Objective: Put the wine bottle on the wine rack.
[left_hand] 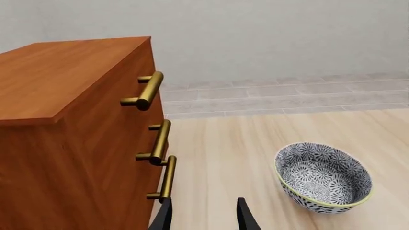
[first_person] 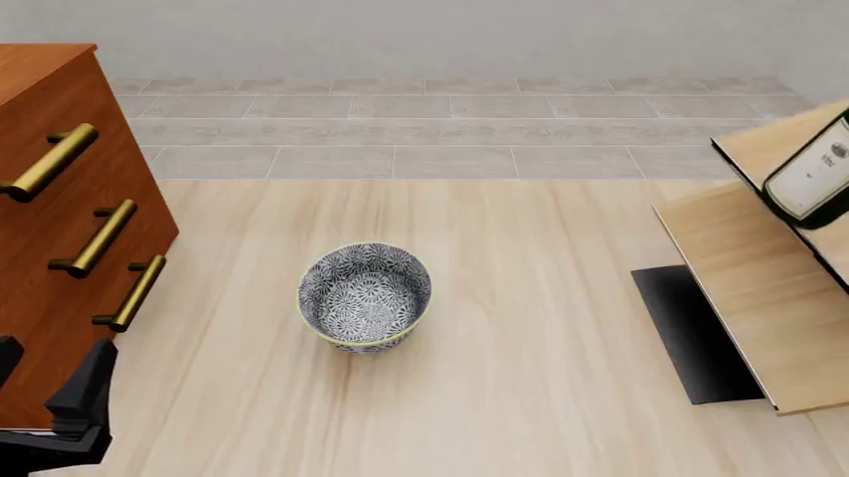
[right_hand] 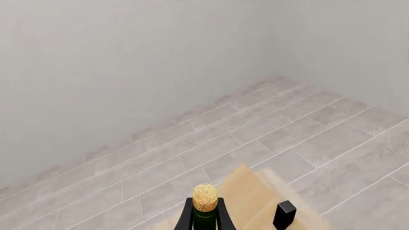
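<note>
We look down on a pale wood counter [first_person: 531,397] that gives way to a floor of grey tiles [first_person: 398,129] under a plain off-white wall [first_person: 398,35]. A grey patterned bowl [first_person: 365,296] sits mid-counter, well apart from the reddish-brown drawer cabinet [first_person: 54,248] at the left. Our left gripper [left_hand: 204,218] hovers beside the cabinet, fingers parted around nothing. At the right edge the wine bottle [first_person: 816,174] lies against the slanted panels of the wine rack [first_person: 757,288]; our right gripper [right_hand: 233,213] brackets its corked neck, though we cannot tell whether it clamps.
</note>
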Robot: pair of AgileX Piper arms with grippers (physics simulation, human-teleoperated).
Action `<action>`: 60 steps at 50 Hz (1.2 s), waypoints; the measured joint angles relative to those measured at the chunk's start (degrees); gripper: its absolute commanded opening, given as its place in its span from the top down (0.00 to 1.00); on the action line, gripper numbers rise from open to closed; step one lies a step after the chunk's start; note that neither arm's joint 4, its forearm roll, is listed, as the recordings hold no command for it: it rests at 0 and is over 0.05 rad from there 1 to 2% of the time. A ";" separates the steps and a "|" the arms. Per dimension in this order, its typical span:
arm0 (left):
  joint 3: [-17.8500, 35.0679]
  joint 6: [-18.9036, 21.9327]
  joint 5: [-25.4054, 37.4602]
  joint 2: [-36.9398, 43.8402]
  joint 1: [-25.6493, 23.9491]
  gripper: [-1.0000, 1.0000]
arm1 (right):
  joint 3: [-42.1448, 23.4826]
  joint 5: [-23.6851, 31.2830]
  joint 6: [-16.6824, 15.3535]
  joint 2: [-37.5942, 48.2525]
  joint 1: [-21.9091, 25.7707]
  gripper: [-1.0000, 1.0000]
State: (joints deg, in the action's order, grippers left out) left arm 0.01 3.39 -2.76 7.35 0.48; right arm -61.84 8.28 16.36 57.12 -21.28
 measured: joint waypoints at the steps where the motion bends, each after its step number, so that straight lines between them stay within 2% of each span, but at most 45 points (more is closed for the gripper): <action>1: 0.00 0.01 -0.02 0.03 -0.01 0.00 | -0.09 0.02 0.30 0.10 -0.09 1.00; 24: 0.00 0.06 -0.58 0.98 -0.12 0.00 | -0.62 -0.31 6.24 2.96 -2.31 1.00; 44: 0.00 -0.06 -0.76 1.64 -0.24 0.00 | -1.03 -0.43 8.65 5.31 -4.30 1.00; 60: 0.00 -0.11 -1.50 2.56 -0.42 0.00 | -1.30 -1.05 9.28 6.71 -6.32 1.00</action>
State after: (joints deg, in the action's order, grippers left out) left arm 0.00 3.27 -4.26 9.92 0.06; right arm -63.14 7.23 25.64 63.83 -27.60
